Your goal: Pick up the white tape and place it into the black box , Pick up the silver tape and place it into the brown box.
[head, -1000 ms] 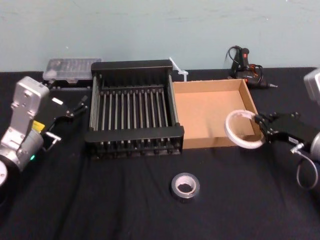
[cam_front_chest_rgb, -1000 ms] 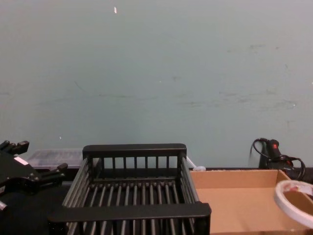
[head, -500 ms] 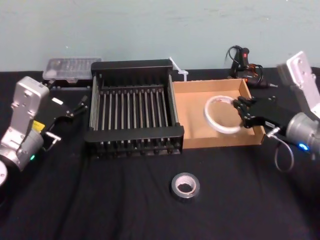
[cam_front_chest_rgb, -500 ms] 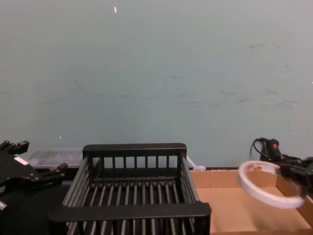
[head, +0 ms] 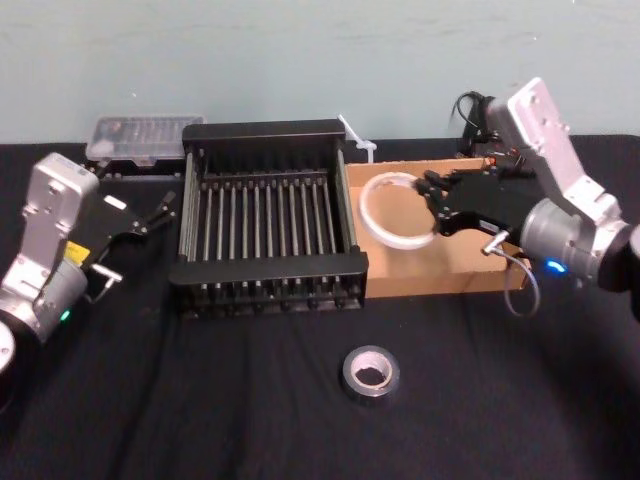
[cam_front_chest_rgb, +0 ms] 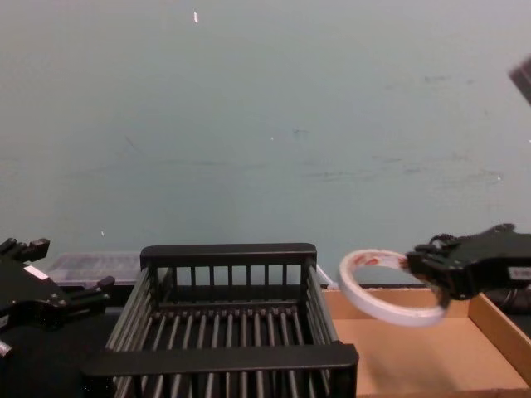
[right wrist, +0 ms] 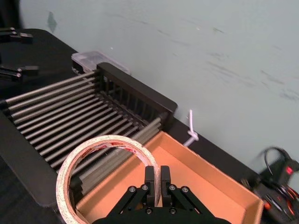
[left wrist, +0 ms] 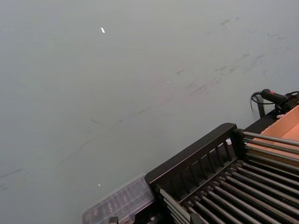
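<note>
My right gripper [head: 432, 207] is shut on the rim of the white tape [head: 392, 209], holding the ring in the air over the left part of the brown box [head: 470, 262], close to the black box [head: 268, 272]. From the right wrist the white tape [right wrist: 100, 175] hangs in front of the shut fingers [right wrist: 156, 179], above the edge between the two boxes. The chest view shows the white tape [cam_front_chest_rgb: 386, 286] lifted clear above the brown box [cam_front_chest_rgb: 491, 322]. The silver tape [head: 371, 372] lies flat on the black table in front of the boxes. My left gripper [head: 158, 214] is parked open left of the black box.
A clear plastic case [head: 143, 133] sits behind the black box at the left. A glue gun with cables [head: 488, 125] lies behind the brown box, and a white zip tie [head: 357, 137] rests between the boxes at the back. A wall bounds the table's far edge.
My right arm has carried the white tape leftward and higher, from the brown box's right front corner to over its left part. The left arm has not moved.
</note>
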`<state>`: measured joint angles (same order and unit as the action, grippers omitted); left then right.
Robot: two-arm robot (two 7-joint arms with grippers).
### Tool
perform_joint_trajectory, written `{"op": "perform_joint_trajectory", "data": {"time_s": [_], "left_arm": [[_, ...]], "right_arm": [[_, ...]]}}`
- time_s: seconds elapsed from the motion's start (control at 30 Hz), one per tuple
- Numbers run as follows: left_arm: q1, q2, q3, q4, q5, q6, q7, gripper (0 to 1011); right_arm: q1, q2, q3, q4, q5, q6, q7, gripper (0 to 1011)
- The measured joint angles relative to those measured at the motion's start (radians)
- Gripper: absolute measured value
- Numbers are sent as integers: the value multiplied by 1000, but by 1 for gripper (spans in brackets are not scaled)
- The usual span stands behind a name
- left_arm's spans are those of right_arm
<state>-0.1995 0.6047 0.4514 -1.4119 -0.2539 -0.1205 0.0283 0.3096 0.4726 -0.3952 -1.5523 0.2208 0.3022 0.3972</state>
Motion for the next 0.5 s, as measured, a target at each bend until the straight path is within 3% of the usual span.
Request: {"op": "perform_joint_trajectory", "data": {"time_s": [0.5], "left_arm": [[0,0,0,0,0,0,0,1001]], "right_arm": [[98,-71,-67,77,-53,-12,40,80]]}}
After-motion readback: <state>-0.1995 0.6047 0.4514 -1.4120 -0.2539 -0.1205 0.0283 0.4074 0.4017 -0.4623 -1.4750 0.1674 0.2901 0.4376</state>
